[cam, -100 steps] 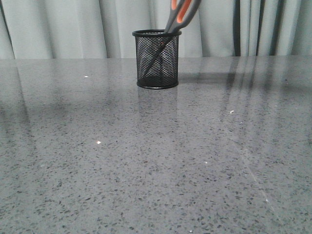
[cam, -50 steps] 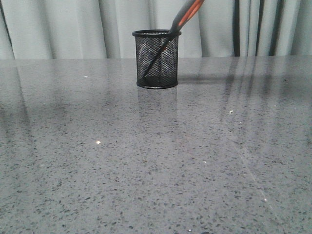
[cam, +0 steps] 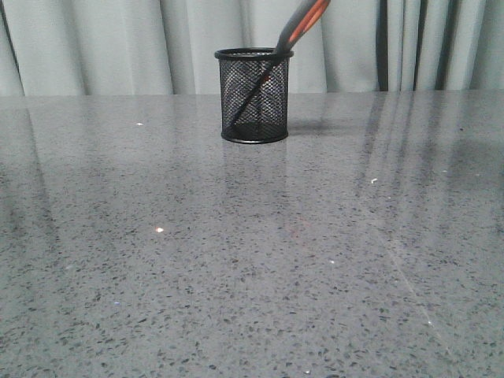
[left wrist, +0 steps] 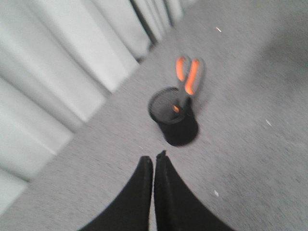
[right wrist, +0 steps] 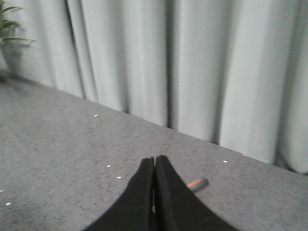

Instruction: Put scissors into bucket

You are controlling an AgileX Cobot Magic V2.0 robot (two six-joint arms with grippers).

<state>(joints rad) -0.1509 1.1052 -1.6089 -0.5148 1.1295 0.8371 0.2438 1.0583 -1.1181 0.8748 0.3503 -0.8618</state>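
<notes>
The black mesh bucket (cam: 253, 94) stands upright at the far middle of the grey table. The scissors (cam: 303, 24) stand in it, blades down, and their grey and orange handles lean to the right over the rim. No gripper shows in the front view. In the left wrist view the bucket (left wrist: 175, 120) and the scissors (left wrist: 188, 76) lie ahead of my left gripper (left wrist: 154, 158), which is shut, empty and well short of them. My right gripper (right wrist: 154, 159) is shut and empty. A grey and orange handle tip (right wrist: 197, 183) shows just behind one of its fingers.
Pale curtains (cam: 118, 43) hang close behind the table's far edge. A green plant (right wrist: 7, 21) shows at the edge of the right wrist view. The speckled tabletop (cam: 236, 260) stretches wide in front of the bucket.
The scissors have tipped further right in the bucket and their handles have turned more edge-on. Over the last half second they have stayed still.
</notes>
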